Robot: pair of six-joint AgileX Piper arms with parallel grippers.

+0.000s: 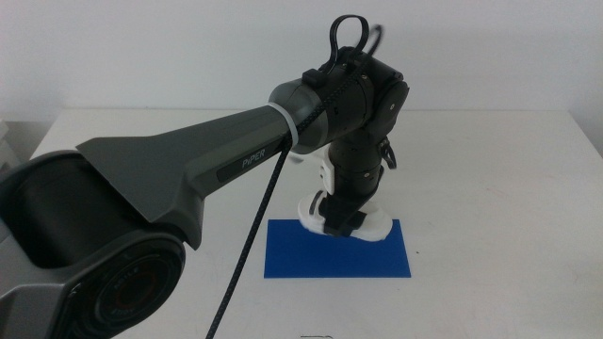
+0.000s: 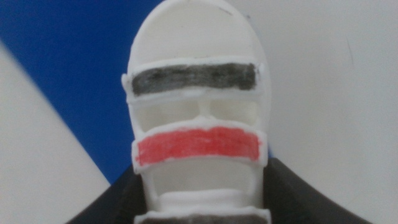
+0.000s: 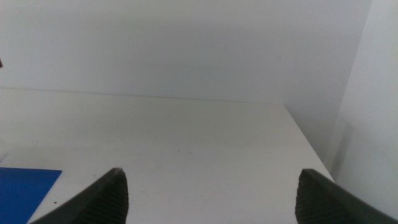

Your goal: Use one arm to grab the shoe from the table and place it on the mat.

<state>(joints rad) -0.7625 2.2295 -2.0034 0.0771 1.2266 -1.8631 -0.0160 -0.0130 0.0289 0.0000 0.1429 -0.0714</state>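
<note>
Progress: shoe (image 1: 345,218) grabbed, at mat's (image 1: 311,256) 12 o'clock edge, partly over tabletop (image 1: 490,160) | Left claw (image 1: 344,222): clamped on shoe | Left to do: centre over the mat, release | Right claw (image 3: 211,193): wide, waiting, holding nothing | Containers: none seen

The white shoe (image 2: 196,106) carries two black straps and one red strap, the mat (image 1: 336,250) is bright blue, and the surface (image 1: 490,160) is plain white.
</note>
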